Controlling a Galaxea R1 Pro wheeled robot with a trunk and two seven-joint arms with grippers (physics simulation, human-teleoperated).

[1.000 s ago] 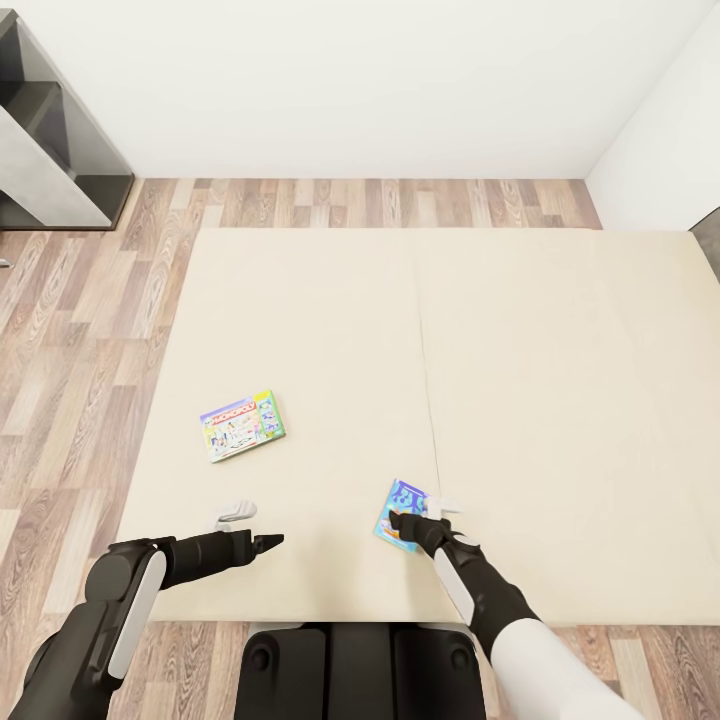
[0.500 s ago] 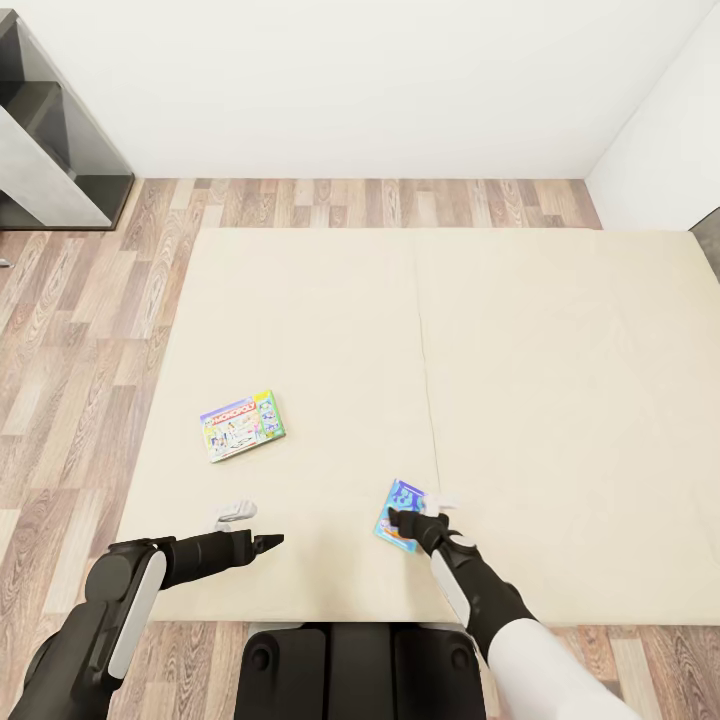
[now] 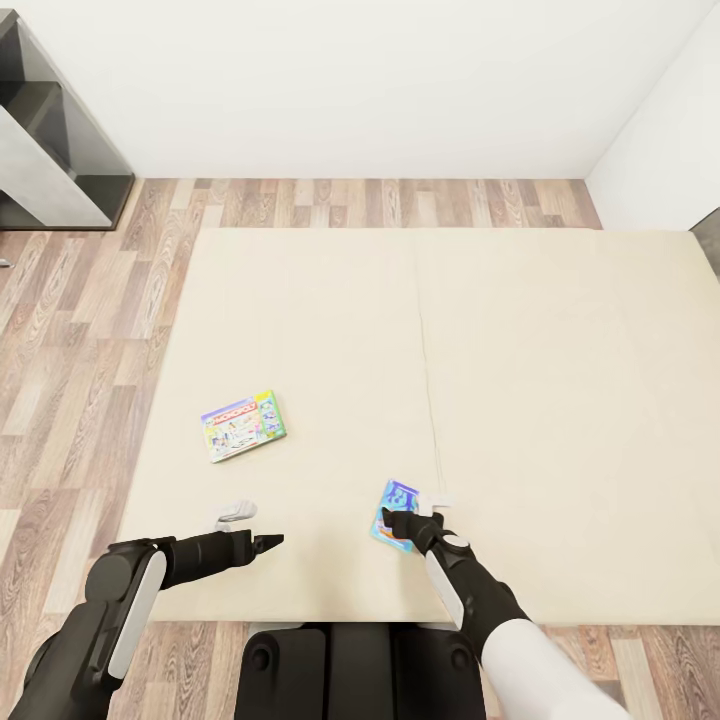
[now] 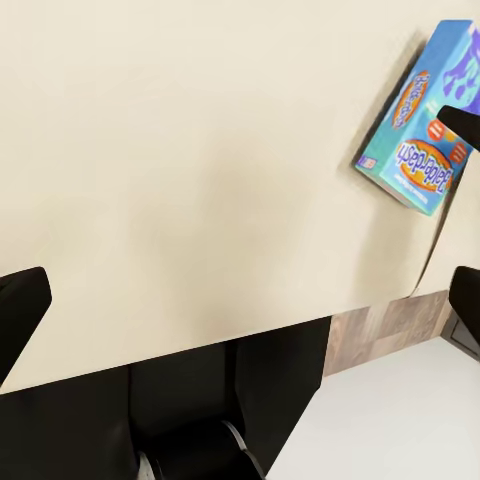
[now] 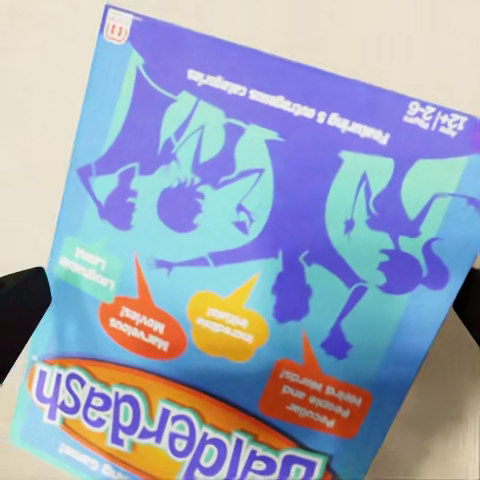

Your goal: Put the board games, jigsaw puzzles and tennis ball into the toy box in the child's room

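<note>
- Two board games are on the bed (image 3: 560, 400): the Monopoly box (image 3: 242, 426) flat at left, the blue Balderdash box (image 3: 397, 502) tilted near the front edge.
- My right pincer (image 3: 397, 524) grips the Balderdash box about its middle (fingers on either side).
- My left pincer (image 3: 272, 541) hovers spread above bare mattress, well apart from both boxes.

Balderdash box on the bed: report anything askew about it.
The Balderdash box sits tilted, its far edge lifted off the bed, with the right pincer gripping it about its middle. The Monopoly box lies flat.
</note>
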